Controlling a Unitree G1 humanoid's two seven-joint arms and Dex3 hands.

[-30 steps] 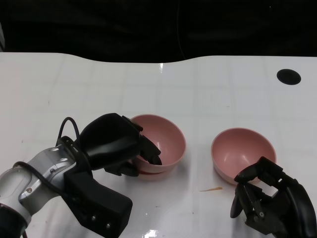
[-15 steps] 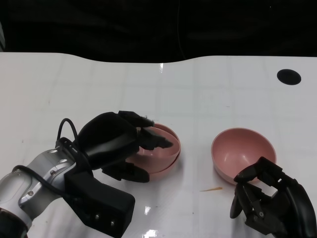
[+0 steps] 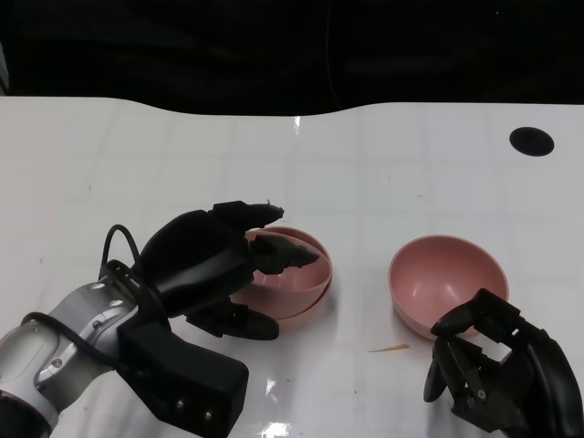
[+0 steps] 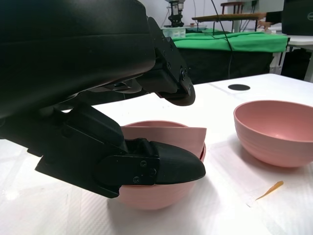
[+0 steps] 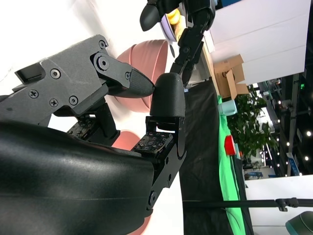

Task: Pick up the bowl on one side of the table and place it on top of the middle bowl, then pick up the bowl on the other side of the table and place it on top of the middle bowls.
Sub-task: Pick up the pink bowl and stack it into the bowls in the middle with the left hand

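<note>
Our left hand has now let go of the first bowl, which sits tilted in the middle bowl mid-table, while our empty right hand waits beside the second bowl.

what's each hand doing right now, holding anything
Left hand: open, holding nothing, by the upper pink bowl, tilted in the middle bowl.
Right hand: closed, holding nothing, by the right bowl.

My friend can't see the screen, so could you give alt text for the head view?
The robot's left hand is open beside a pink bowl nested, tilted, in a second pink bowl on the white table. Another pink bowl sits to the right, just beyond the right hand, which holds nothing.
</note>
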